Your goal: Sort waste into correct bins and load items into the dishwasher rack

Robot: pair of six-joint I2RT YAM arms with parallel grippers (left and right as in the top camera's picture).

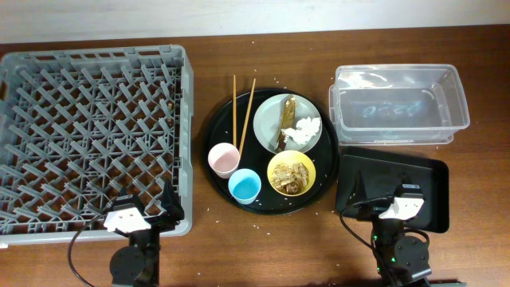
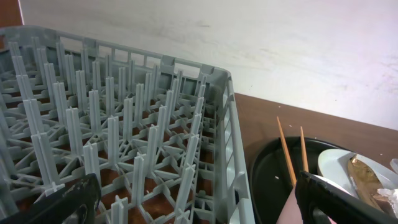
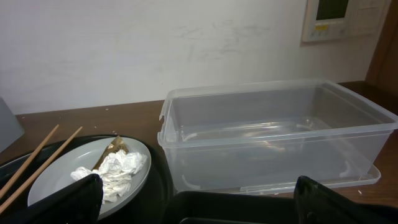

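Observation:
The grey dishwasher rack (image 1: 185, 119) fills the left. On a round black tray lie two chopsticks (image 1: 239, 112), a plate (image 1: 267, 131) holding a brown wrapper (image 1: 284, 119) and white napkin (image 1: 304, 131), a yellow bowl (image 1: 276, 162) of food scraps (image 1: 292, 175), a pink cup (image 1: 224, 159) and a blue cup (image 1: 245, 186). The clear tub (image 1: 398, 108) and shallow black tray (image 1: 430, 179) are at the right. My left gripper (image 1: 147, 214) (image 2: 196, 202) is open over the rack's near right corner. My right gripper (image 1: 382, 206) (image 3: 199, 199) is open over the black tray's near edge.
The round black tray (image 1: 219, 119) sits between the rack and the bins. Tiny white crumbs dot the brown table around it. A white wall stands behind the table's far edge.

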